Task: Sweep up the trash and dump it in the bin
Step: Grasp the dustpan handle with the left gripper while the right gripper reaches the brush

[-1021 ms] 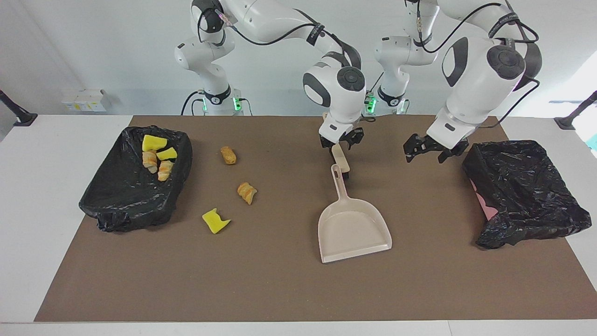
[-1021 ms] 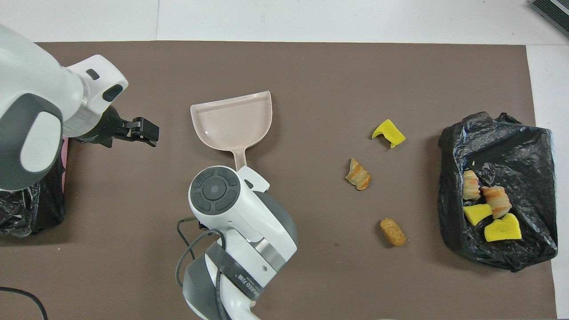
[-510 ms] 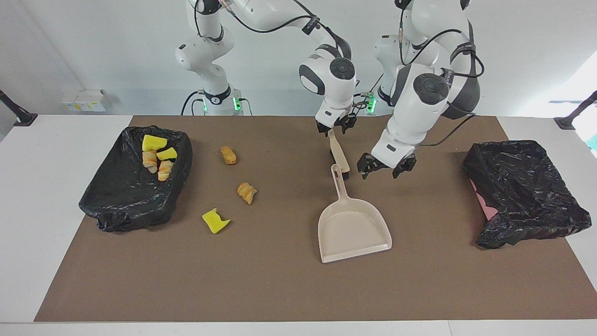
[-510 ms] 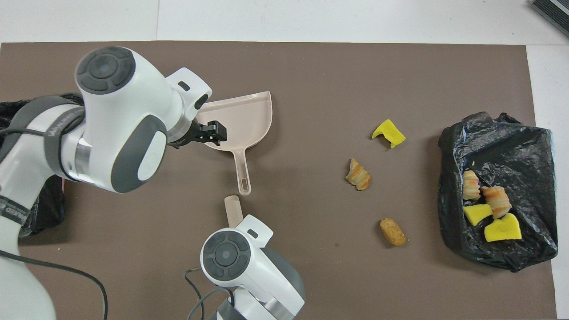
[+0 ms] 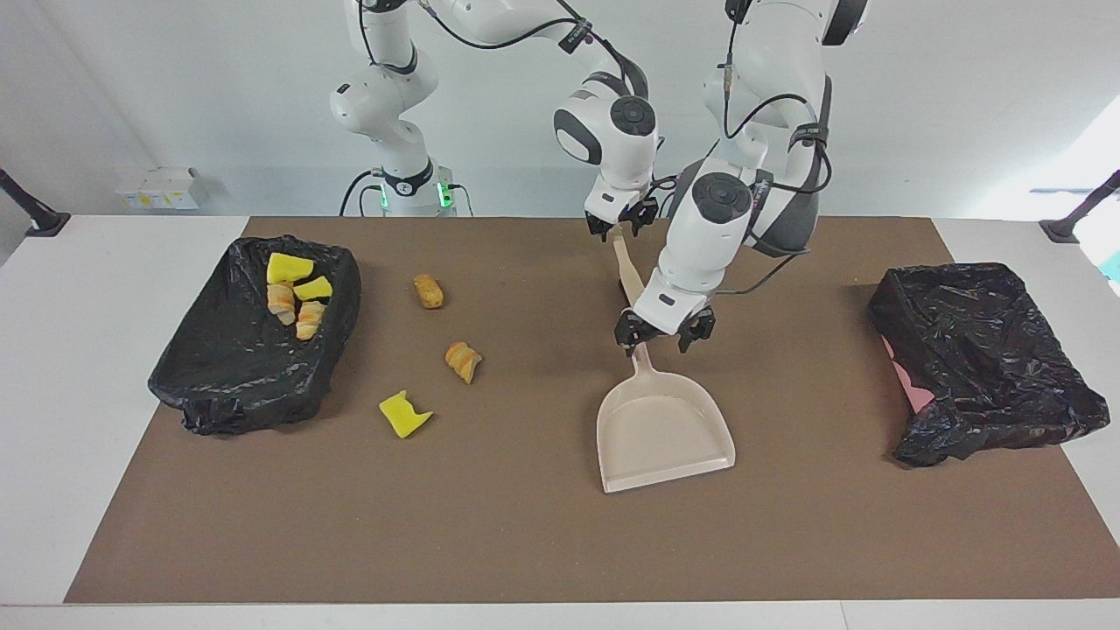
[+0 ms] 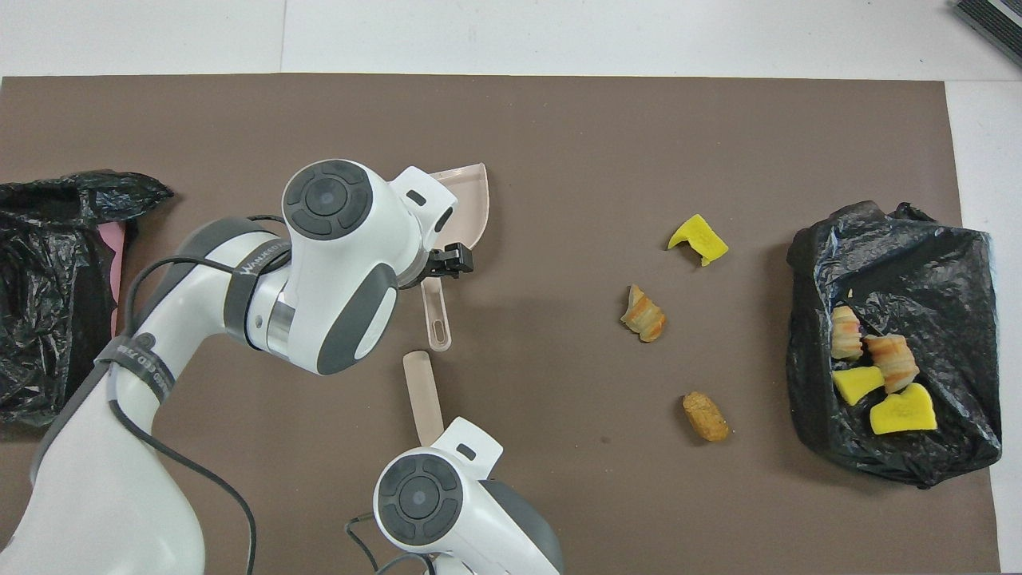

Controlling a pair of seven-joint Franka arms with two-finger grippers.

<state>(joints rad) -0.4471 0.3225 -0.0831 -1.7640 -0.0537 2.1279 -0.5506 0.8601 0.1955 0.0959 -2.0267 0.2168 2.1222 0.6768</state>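
Three scraps lie loose at frame left in the facing view, four more in the bin; no clear long axis. The left gripper, open, has swung over the dustpan handle. The right gripper grips the brush, its bristles visible only earlier.

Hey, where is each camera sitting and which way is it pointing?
Facing view: high across the table, looking at both robots; most of both arms and one base show, left claw over the dustpan handle, right claw holding the brush.
Overhead view: above the robots' end, looking steeply down; only forearms and wrists show.
Shared: dustpan, brush, three loose scraps, both black-bagged bins, turned half around.
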